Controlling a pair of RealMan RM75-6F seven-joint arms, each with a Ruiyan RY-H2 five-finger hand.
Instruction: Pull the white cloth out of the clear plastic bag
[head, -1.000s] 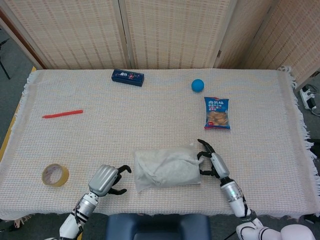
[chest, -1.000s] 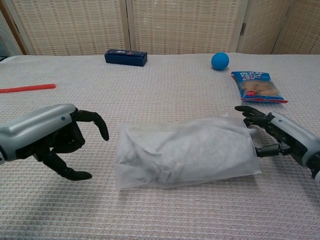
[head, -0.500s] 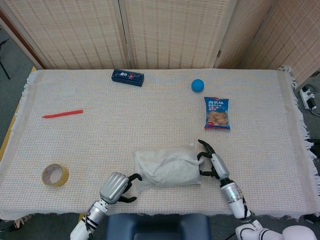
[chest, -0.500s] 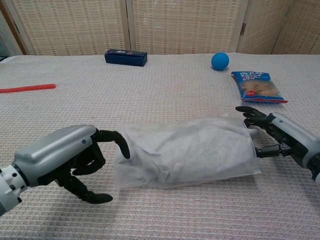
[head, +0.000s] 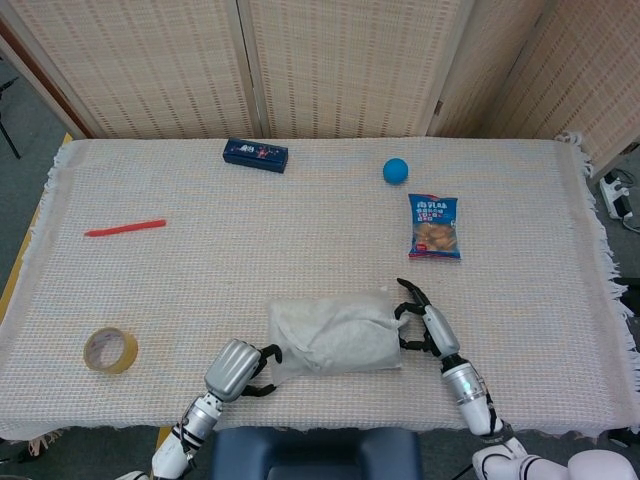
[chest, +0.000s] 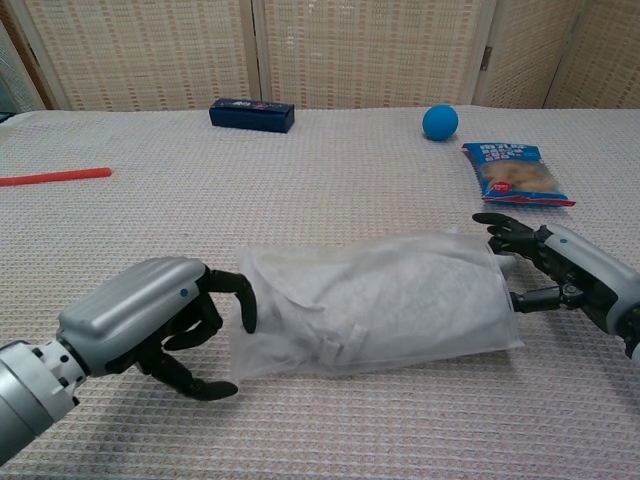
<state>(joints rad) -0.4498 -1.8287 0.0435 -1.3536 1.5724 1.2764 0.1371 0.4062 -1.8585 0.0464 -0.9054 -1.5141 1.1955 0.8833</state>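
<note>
The clear plastic bag (head: 335, 333) lies on its side near the table's front edge, and the crumpled white cloth (chest: 385, 295) shows through the plastic. My left hand (chest: 150, 322) is at the bag's left end. Its fingers (chest: 243, 298) curl apart and touch the plastic there, with the thumb low on the table beside the corner. My right hand (chest: 560, 275) is at the bag's right end with spread fingers bracketing that edge, the thumb touching it. In the head view the left hand (head: 237, 368) and the right hand (head: 427, 322) flank the bag.
A white woven cover (head: 560, 250) spreads over the table. On it lie a tape roll (head: 110, 350) front left, a red pen (head: 125, 228), a dark blue box (head: 255, 154), a blue ball (head: 396, 170) and a snack packet (head: 434, 226) behind my right hand.
My left hand has moved right along the table, from a gap away to touching the bag's left end. The right hand and the bag have stayed in place.
</note>
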